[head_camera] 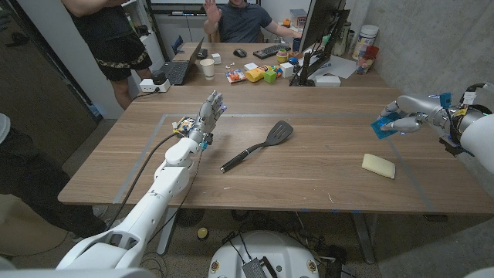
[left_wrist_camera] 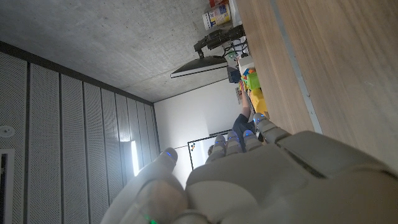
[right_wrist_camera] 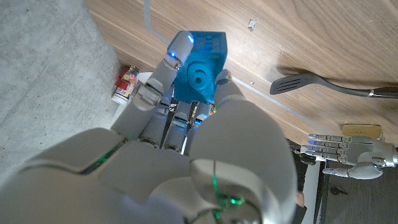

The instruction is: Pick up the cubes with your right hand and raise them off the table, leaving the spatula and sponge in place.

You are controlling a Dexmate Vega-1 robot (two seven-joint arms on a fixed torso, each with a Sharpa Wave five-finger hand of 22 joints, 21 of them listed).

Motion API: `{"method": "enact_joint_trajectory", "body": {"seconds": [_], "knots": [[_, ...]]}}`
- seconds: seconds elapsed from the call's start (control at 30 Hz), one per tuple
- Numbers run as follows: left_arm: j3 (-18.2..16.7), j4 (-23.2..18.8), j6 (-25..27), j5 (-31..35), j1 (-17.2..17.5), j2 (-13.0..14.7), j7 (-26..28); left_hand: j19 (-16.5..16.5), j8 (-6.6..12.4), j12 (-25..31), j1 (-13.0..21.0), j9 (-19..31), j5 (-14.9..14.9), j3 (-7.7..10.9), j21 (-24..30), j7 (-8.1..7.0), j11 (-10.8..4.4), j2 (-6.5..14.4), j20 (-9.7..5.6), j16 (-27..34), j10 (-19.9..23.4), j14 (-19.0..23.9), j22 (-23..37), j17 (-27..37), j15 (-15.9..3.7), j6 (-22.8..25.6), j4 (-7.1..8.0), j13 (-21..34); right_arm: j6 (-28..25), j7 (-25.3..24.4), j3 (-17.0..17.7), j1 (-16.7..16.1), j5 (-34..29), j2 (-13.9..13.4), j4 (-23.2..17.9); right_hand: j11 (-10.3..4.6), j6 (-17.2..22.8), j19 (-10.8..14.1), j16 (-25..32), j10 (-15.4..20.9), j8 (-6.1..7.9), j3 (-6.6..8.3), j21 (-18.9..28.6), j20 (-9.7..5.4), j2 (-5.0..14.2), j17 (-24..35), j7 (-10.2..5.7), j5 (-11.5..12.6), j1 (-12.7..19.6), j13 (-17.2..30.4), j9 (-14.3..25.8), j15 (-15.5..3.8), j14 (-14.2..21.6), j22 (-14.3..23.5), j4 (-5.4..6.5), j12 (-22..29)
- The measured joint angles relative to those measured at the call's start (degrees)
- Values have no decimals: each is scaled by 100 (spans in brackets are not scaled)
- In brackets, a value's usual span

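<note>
One blue cube (head_camera: 384, 123) sits in my right robot hand (head_camera: 403, 122), pinched between the fingers (right_wrist_camera: 176, 51) and lifted clear of the wooden tabletop (head_camera: 309, 177) out at about three o'clock from the tabletop's middle; in the right wrist view the same cube (right_wrist_camera: 199, 67) shows a round hole in its near face, with fingers pressed against either side of it; I can make out only this one cube in the grasp. My left robot hand (head_camera: 207, 110) stands up near ten o'clock, fingers apart and pointing away from me, grasping nothing; the left wrist view shows its palm side beside the tabletop's edge. The black spatula (head_camera: 258, 144) lies near the centre, blade toward one o'clock and handle toward seven; the pale yellow sponge (head_camera: 379, 165) rests at about four o'clock, well apart from the spatula and below the raised cube. Beyond the far edge, at twelve o'clock, a person (head_camera: 241, 19) sits at a cluttered desk (head_camera: 231, 52); another person (head_camera: 112, 38) stands at eleven.
</note>
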Motion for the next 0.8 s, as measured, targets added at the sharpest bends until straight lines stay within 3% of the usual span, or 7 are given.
{"method": "enact_joint_trajectory", "body": {"seconds": [0.13,0.27,0.3,0.43,0.47,0.8], "knots": [[0,-56,-1,-15,34,19,34,0,0,0,0,0,0,0,0,0,0,0,0,0,0,0,0,0,0,0,0,0,139,-23,134,58,-62,279,-105,0,0,0,0,0,-27,0,-11,0,0,10,0,-2,0,1,2,0,0,-1,0,-9],[5,-131,-1,-15,81,49,34,0,0,0,0,0,0,0,0,0,0,0,0,0,0,0,0,0,0,0,0,0,308,-86,134,58,-134,279,-105,0,0,0,-1,-1,-39,0,-10,0,0,19,0,-3,0,2,3,0,0,-2,0,-9],[7,-153,-1,-28,95,53,93,0,0,0,0,0,0,0,0,0,0,0,0,0,0,0,0,0,0,0,0,0,359,-106,243,88,-152,483,-177,0,0,0,-1,-1,-39,0,-10,0,0,21,0,-3,0,2,3,10,10,-2,0,-9],[15,-222,-1,-31,138,81,109,0,0,0,0,0,0,0,0,0,0,0,0,0,0,0,0,0,0,0,0,0,489,-167,277,98,-206,549,-199,-7,53,11,-2,7,-46,0,-10,11,0,26,-10,-5,0,5,4,22,39,-5,0,-10],[16,-249,-1,-31,157,88,109,0,0,0,0,0,0,0,0,0,0,0,0,0,0,0,0,0,0,0,0,0,551,-188,375,135,-224,731,-253,-9,58,11,-2,34,-48,0,-10,11,0,26,-12,-5,0,6,4,21,40,-5,0,-10],[29,-453,32,-66,275,169,289,0,0,0,0,0,0,-48,0,0,0,0,0,0,0,0,0,0,0,0,1,0,888,-239,508,240,-248,999,-285,9,83,18,-17,73,-43,10,-9,18,-8,26,-1,-15,8,7,4,12,70,-5,10,-31]]}}
